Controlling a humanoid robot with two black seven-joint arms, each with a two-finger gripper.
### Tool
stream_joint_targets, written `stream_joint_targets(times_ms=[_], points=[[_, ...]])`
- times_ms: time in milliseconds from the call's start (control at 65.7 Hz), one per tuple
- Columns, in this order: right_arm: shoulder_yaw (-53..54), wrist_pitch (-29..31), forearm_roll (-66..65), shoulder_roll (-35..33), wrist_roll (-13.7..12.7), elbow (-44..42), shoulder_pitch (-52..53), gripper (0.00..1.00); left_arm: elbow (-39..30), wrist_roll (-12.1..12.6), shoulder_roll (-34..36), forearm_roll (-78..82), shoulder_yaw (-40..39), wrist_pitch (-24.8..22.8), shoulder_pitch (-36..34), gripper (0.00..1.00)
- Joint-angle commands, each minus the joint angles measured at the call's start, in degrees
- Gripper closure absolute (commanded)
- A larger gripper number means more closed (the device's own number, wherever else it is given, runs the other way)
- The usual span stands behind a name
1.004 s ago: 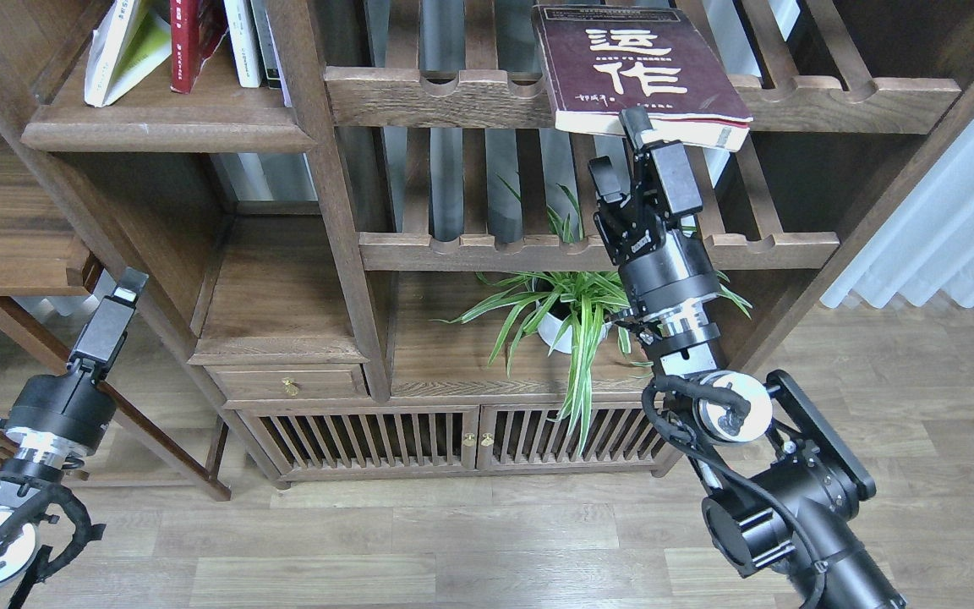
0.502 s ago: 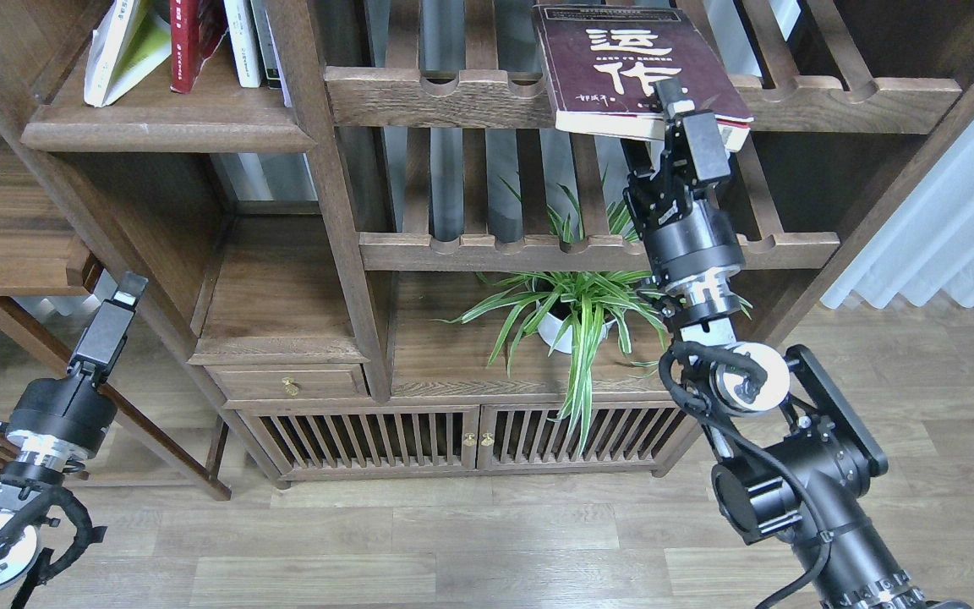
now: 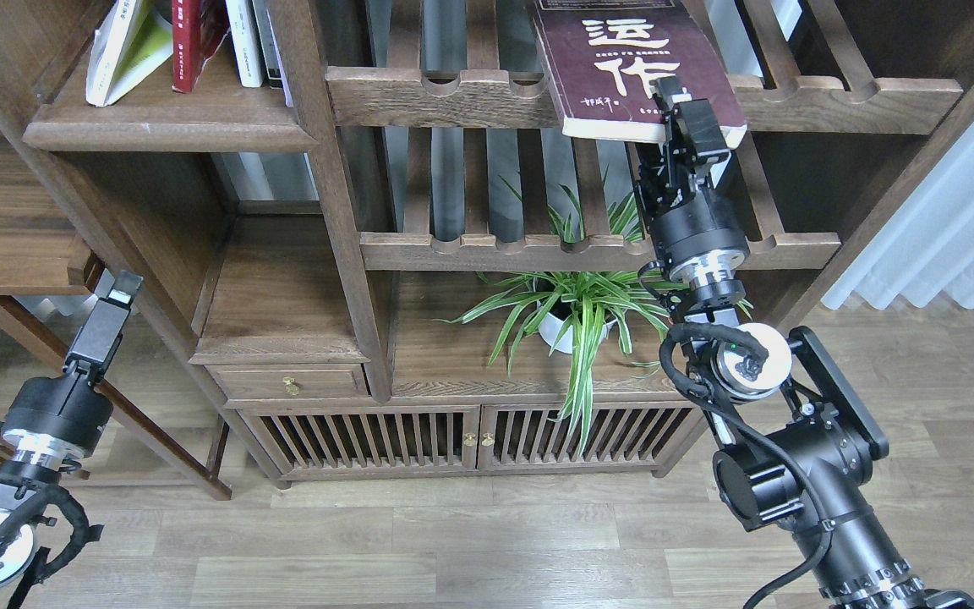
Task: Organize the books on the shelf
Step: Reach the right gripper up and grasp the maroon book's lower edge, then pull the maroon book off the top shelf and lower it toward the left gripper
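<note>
The thick maroon book (image 3: 622, 68) with white characters lies flat on the upper slatted rack (image 3: 436, 93), its front edge jutting over the rail. My right gripper (image 3: 680, 106) is at that front edge near the book's right corner, one finger over the cover and the other under it, shut on the book. The lime-yellow book (image 3: 139, 52) leans and the red book (image 3: 191, 42) stands on the solid shelf board (image 3: 166, 128) at the upper left. My left gripper (image 3: 117, 292) hangs low at the left, away from the books, its fingers seen edge-on.
White and dark books (image 3: 246, 42) stand right of the red one against the upright post (image 3: 318, 169). A lower slatted rack (image 3: 487, 249) and a potted spider plant (image 3: 571, 313) sit under my right arm. Below is a cabinet with slatted doors (image 3: 462, 436).
My right gripper moved slightly right along the maroon book's front edge, then closed around it. The book's front edge tipped down slightly. The left arm barely moved.
</note>
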Motion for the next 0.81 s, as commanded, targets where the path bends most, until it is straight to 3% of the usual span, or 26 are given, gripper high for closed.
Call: stream_joint_targets(times_ms=[0, 46, 167, 244, 411, 609, 791], points=[[-0.1, 0.2, -0.1, 0.0, 0.0, 0.4, 0.1, 0.49, 0.0, 0.0, 0.0, 0.0, -0.3, 0.0, 0.0, 0.0], [-0.1, 0.5, -0.2, 0.0, 0.0, 0.9, 0.1, 0.56, 0.0, 0.0, 0.0, 0.0, -0.3, 0.0, 0.0, 0.0], [-0.1, 5.5, -0.2, 0.0, 0.1, 2.1, -0.8, 0.97, 0.0, 0.0, 0.0, 0.0, -0.5, 0.0, 0.0, 0.0], [-1.0, 8.9, -0.2, 0.0, -0.2, 2.2, -1.2, 0.97, 0.3, 0.0, 0.0, 0.0, -0.4, 0.0, 0.0, 0.0], [-2.9, 9.1, -0.2, 0.0, -0.5, 4.6, -3.9, 0.97, 0.4, 0.0, 0.0, 0.0, -0.6, 0.0, 0.0, 0.0], [-4.7, 12.1, -0.1, 0.0, -1.0, 14.0, -12.1, 0.97, 1.1, 0.1, 0.1, 0.0, -0.7, 0.0, 0.3, 0.0], [-6.8, 23.9, -0.1, 0.0, -4.3, 18.9, -25.1, 0.97, 1.8, 0.1, 0.1, 0.0, -0.3, 0.0, 1.4, 0.0]])
